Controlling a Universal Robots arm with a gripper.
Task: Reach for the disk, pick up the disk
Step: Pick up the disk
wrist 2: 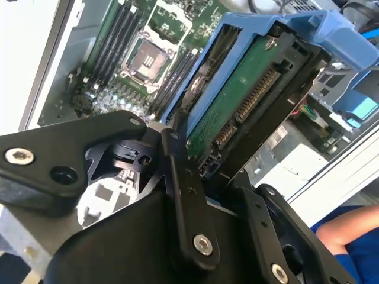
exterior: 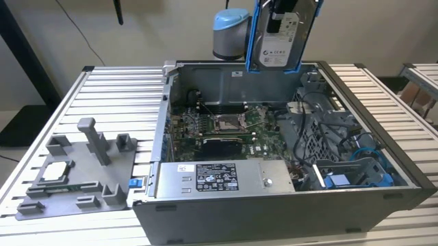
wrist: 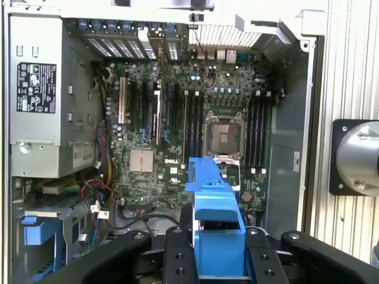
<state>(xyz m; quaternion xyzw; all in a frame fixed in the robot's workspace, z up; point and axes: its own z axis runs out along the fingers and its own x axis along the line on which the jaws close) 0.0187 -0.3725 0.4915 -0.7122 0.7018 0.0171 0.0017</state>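
Above open case (exterior: 383, 154), 1 disk (exterior: 279, 38)

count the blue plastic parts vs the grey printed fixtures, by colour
blue: 3 – disk frame held by the hand, drive cage in the case, small clip by the fixture
grey: 1 – fixture plate on the table
total: 4

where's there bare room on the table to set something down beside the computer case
The slatted table is bare between the grey fixture tray and the open computer case, and behind that tray toward the far edge. The case interior is crowded with board, cables and the power supply. The gripper holds the disk above the case.
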